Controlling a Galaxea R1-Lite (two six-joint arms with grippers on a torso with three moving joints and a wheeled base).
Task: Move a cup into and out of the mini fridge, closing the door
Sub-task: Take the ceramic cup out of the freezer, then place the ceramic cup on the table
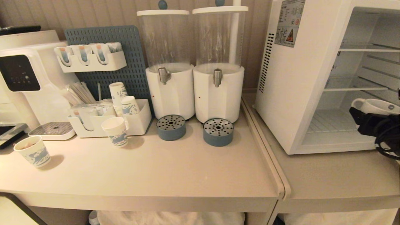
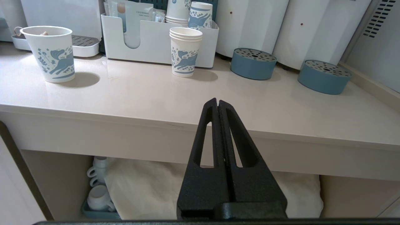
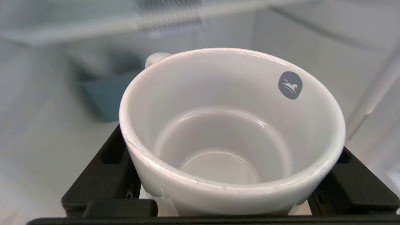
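The white mug-shaped cup (image 1: 376, 107) with a small blue logo hangs at the mouth of the mini fridge (image 1: 293, 93), level with its lowest compartment. My right gripper (image 1: 370, 122) is shut on the cup. In the right wrist view the cup (image 3: 231, 131) fills the space between the black fingers (image 3: 103, 175), its handle pointing into the fridge interior (image 3: 312, 37). The fridge stands open and the door is out of view. My left gripper (image 2: 217, 103) is shut and empty, parked in front of the counter's front edge.
Two white drink dispensers (image 1: 218, 90) with blue drip trays (image 1: 218, 131) stand left of the fridge. Paper cups (image 1: 116, 131), a white organiser (image 1: 137, 122) and a coffee machine (image 1: 28, 81) fill the counter's left part. Spare mugs (image 2: 98, 187) sit under the counter.
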